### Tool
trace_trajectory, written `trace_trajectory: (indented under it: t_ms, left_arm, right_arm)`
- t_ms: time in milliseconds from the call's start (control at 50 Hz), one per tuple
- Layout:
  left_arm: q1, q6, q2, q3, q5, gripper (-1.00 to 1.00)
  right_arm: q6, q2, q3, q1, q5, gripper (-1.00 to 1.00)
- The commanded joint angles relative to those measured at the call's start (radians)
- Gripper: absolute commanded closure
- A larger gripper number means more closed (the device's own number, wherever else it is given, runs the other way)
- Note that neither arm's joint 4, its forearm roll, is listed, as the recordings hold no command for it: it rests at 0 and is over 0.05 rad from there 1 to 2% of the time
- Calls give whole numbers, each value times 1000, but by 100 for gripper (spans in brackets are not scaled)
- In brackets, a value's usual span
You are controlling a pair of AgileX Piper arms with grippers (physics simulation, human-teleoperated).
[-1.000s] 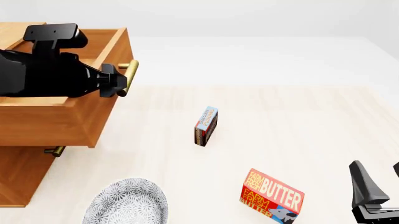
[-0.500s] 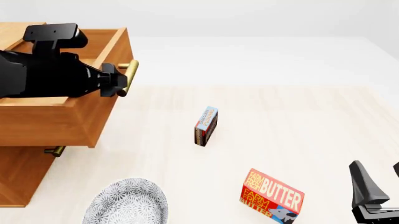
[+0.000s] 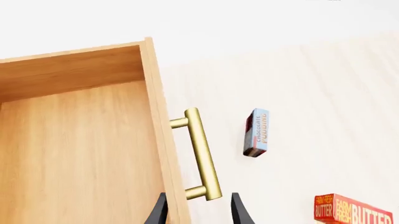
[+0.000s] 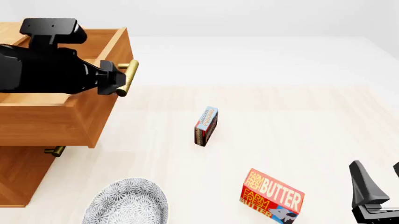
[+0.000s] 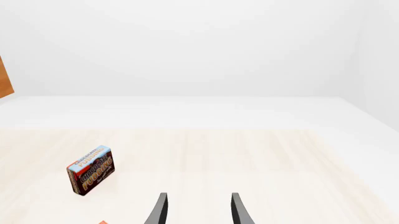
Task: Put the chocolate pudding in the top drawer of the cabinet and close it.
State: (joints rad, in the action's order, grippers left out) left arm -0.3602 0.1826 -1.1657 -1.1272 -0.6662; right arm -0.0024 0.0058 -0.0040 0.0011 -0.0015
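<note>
The chocolate pudding [image 4: 206,126] stands on edge on the table, well right of the cabinet [image 4: 18,177]; it also shows in the left wrist view [image 3: 257,133] and the right wrist view [image 5: 91,170]. The top drawer [image 4: 56,121] is pulled out, and its inside [image 3: 81,154] looks bare. My left gripper [image 4: 117,80] is open at the brass handle [image 3: 203,154], with its fingers [image 3: 239,212] straddling the bar's near end without pinching it. My right gripper [image 4: 379,173] is open low at the near right, far from the pudding, with nothing between its fingers [image 5: 238,210].
A red Farm Fresh Butter box [image 4: 272,195] lies near the front, between the pudding and my right gripper. A patterned grey plate [image 4: 128,203] sits at the front left by the cabinet's base. The lower drawer's handle [image 4: 55,150] peeks out under the open drawer.
My left arm has lifted slightly at the handle. The drawer, the pudding and the right arm have not moved.
</note>
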Motion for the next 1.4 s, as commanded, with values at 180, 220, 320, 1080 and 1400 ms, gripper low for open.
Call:
trace_trajectory:
  t_ms: [180,220,320,1080,1400]
  left_arm:
    - [-100,-158,126,-117,-5,-100]
    - [-104,-160,136,-112,-3,-100]
    - [-105,-167,156,-106,-6,-100]
    - [-242,-283,586,386,345,-100]
    - [-321,-203,607,604,538,-100]
  right_arm:
    - [0,0,0,0,0,-100]
    - [0,0,0,0,1,-100]
    - [0,0,0,0,0,-100]
    - [0,0,1,0,0,-100]
    - [0,-1,0,0,0,-100]
